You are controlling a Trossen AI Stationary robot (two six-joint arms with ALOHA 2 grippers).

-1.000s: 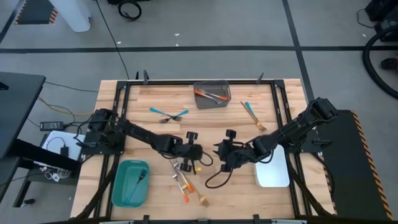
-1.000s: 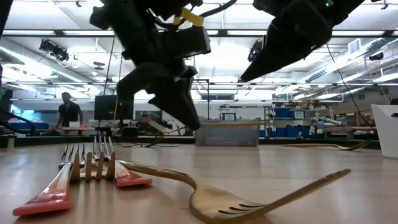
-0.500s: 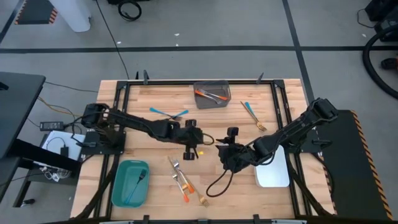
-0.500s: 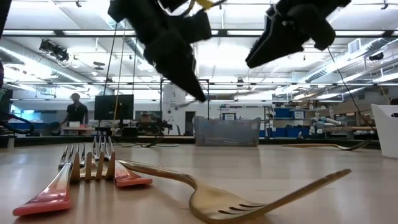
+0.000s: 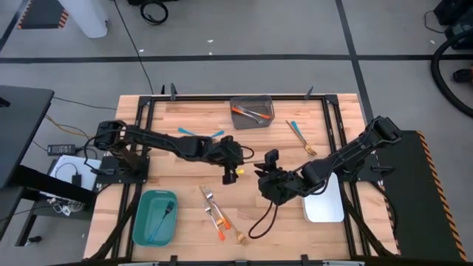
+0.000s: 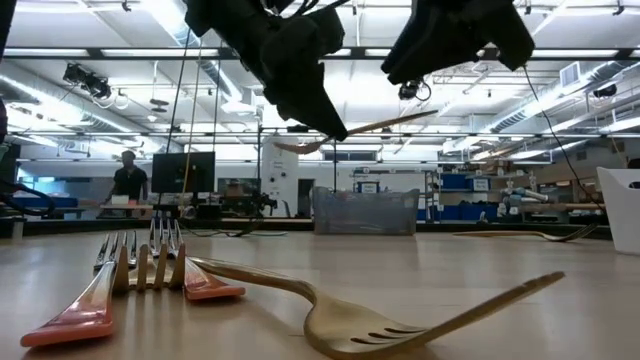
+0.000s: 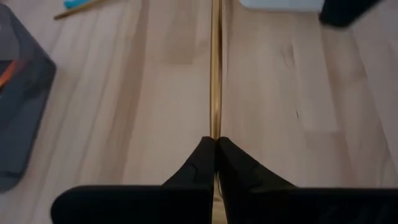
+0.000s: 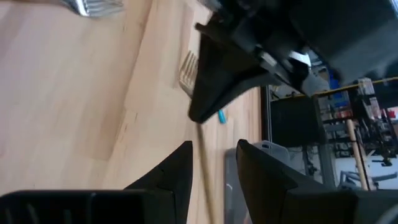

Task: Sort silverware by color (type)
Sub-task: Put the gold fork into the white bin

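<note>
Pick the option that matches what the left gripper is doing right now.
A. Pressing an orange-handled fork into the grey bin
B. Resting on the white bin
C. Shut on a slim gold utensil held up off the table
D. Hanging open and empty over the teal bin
C: in the left wrist view the left gripper is pinched on a gold utensil, and the low view shows that piece raised above the table.

Pale wood table (image 5: 185,214) under black arms. A gold utensil (image 7: 216,74) sits in the black left gripper (image 7: 216,144). Near it: teal bin (image 5: 140,222), grey bin (image 5: 252,123), white bin (image 5: 325,210), orange-handled forks (image 6: 110,290), blue-handled pieces (image 5: 198,134).
</note>
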